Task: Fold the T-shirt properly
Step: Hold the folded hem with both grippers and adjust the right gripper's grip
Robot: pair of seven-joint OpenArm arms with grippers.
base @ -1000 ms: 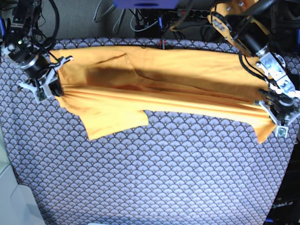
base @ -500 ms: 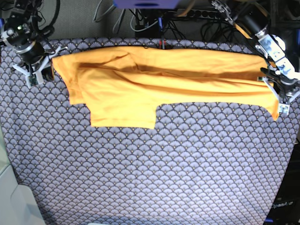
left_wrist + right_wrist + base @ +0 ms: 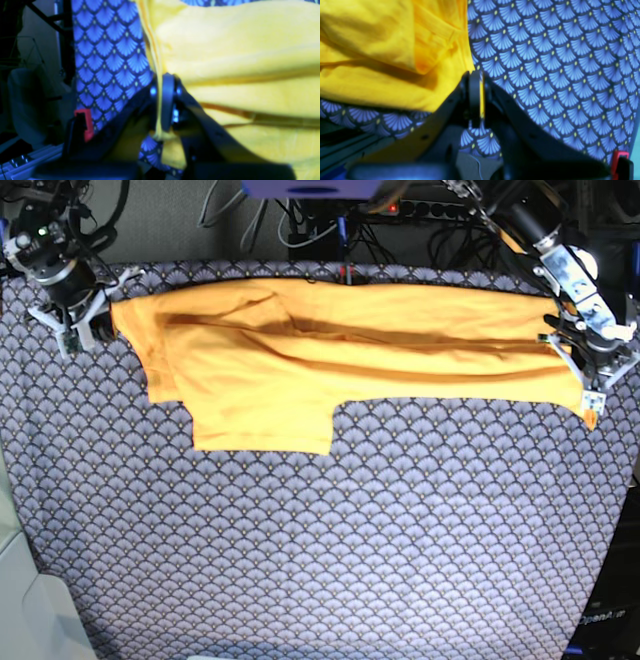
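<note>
The yellow-orange T-shirt (image 3: 350,350) lies stretched in a long band across the far part of the table, one sleeve flap pointing toward the near side. My left gripper (image 3: 590,392) is at the shirt's right end in the base view. In the left wrist view it (image 3: 162,110) is shut on the T-shirt (image 3: 237,50), a thin yellow hem pinched between its fingers. My right gripper (image 3: 100,330) is at the other end; the right wrist view shows it (image 3: 477,100) shut on a corner edge of the T-shirt (image 3: 382,50).
A blue-grey scallop-patterned cloth (image 3: 330,540) covers the whole table. Cables and a power strip (image 3: 330,220) run behind the far edge. A pale object (image 3: 30,610) stands off the near-left corner. The table's edge is close beside each gripper.
Both arms moved toward the far edge and outward, pulling the shirt taut. The drooping, wrinkled cloth now lies flatter and the sleeve is spread flat. Both grips are held.
</note>
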